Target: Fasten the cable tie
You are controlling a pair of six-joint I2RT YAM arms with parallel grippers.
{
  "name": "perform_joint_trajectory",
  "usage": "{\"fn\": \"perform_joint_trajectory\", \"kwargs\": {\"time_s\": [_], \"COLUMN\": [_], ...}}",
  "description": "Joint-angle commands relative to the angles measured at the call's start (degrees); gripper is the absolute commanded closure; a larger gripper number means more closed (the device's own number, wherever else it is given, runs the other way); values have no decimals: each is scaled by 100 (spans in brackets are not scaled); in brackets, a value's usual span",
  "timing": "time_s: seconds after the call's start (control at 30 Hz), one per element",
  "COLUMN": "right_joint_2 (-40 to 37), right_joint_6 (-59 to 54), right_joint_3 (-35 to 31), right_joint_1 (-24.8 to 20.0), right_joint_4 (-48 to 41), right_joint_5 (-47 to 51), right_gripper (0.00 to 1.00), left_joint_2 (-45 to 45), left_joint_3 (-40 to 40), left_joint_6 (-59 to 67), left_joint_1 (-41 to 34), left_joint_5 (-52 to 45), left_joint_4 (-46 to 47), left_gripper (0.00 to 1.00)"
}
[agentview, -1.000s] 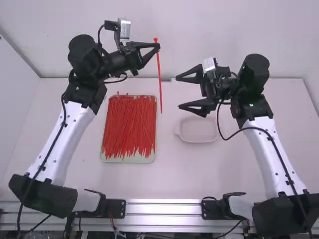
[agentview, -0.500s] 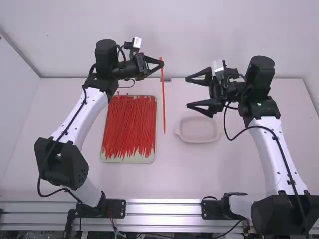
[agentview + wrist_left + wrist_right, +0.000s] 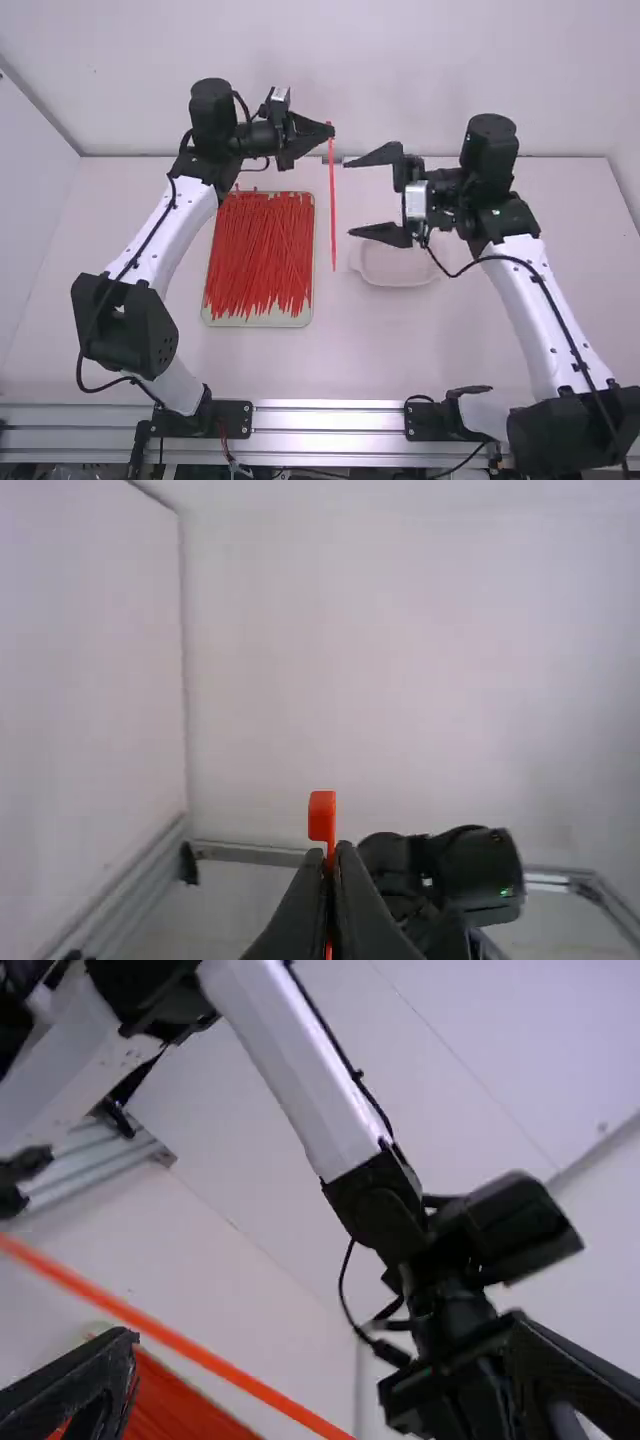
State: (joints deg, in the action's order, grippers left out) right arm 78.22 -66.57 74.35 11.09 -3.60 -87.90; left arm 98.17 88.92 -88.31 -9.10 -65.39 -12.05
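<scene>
My left gripper (image 3: 324,131) is raised above the table's far side, shut on the head end of a red cable tie (image 3: 332,205) that points level toward the table's front. In the left wrist view the tie's head (image 3: 321,820) sticks up between the closed fingers (image 3: 343,900). My right gripper (image 3: 375,193) stands open just to the right of the held tie, its two fingers spread wide, one high and one low. The right wrist view shows the tie (image 3: 170,1341) as an orange line crossing in front of the table and tray.
A tray (image 3: 261,318) holding a pile of several red cable ties (image 3: 262,250) lies left of centre. A shallow white dish (image 3: 400,262) sits below the right gripper. Bare table lies in front and to the right.
The right gripper has swung left toward the held tie, its fingers still wide. The left gripper has shifted slightly right with the tie.
</scene>
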Motion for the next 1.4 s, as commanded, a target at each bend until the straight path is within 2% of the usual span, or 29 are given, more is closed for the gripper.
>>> {"fn": "perform_joint_trajectory", "kwargs": {"time_s": [0.0,0.27,0.8,0.9,0.97,1.2,1.27,1.37], "right_joint_2": [11,11,11,9,11,11,11,11], "right_joint_6": [-1478,-2393,-2518,-2498,-2503,-2673,-2671,-2667], "right_joint_3": [-17,-17,-17,-17,-17,-17,-17,-17], "right_joint_1": [90,310,398,402,396,398,396,398], "right_joint_4": [13,11,13,15,13,17,15,4], "right_joint_5": [-151,-146,-149,-146,-151,-146,-149,-151], "right_gripper": [2,2,2,6,2,1,22,44], "left_joint_2": [-35,-35,-35,-35,-35,-35,-35,-35], "left_joint_3": [-17,-17,-17,-17,-17,-17,-17,-17], "left_joint_6": [-903,-1694,-1694,-1692,-1692,-1692,-1672,-1626], "left_joint_1": [94,111,144,96,85,87,85,85], "left_joint_5": [-39,35,46,50,57,92,94,94], "left_joint_4": [-254,-686,-667,-636,-645,-645,-643,-638], "left_gripper": [98,98,98,98,98,98,98,98]}}
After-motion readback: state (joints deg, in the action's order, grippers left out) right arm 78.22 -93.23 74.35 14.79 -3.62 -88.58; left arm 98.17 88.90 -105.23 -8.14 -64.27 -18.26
